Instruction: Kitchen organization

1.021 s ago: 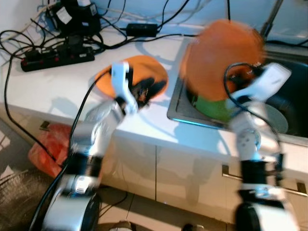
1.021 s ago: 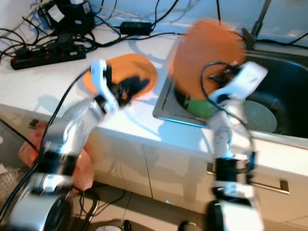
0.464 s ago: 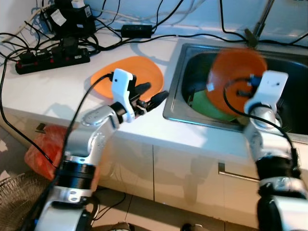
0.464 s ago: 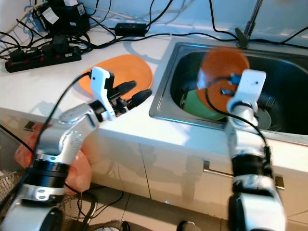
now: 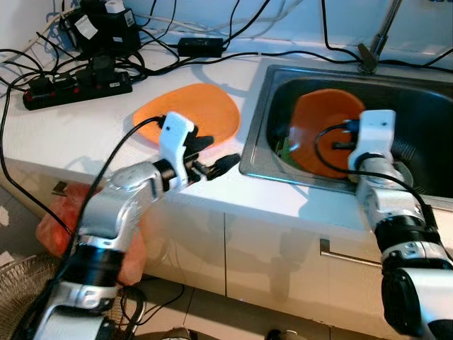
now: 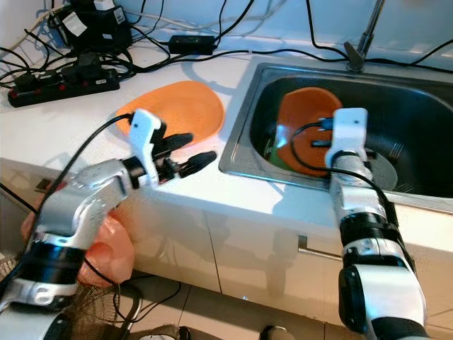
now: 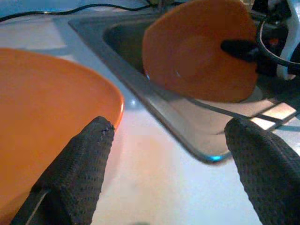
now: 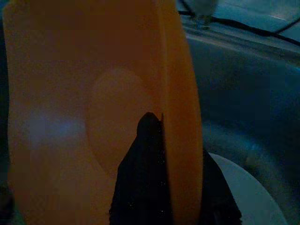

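Observation:
One orange plate (image 5: 187,113) lies flat on the white counter, left of the sink (image 5: 255,166). My left gripper (image 5: 216,154) hovers open at the counter's front edge between that plate and the sink, with nothing between its fingers (image 7: 89,164). A second orange plate (image 5: 318,138) stands tilted inside the sink, and my right gripper (image 5: 340,145) is shut on its rim (image 8: 180,117). A green plate (image 6: 272,152) peeks out beneath it, and a grey plate (image 6: 386,170) lies on the sink floor to the right.
A black power strip (image 5: 78,81) and tangled cables crowd the back left of the counter. The faucet (image 5: 382,32) rises behind the sink. An orange bag (image 5: 56,219) sits on the floor to the left, below the counter.
My right gripper has carried its orange plate down from above the sink edge into the basin. My left gripper has drawn back off the counter plate toward the front edge.

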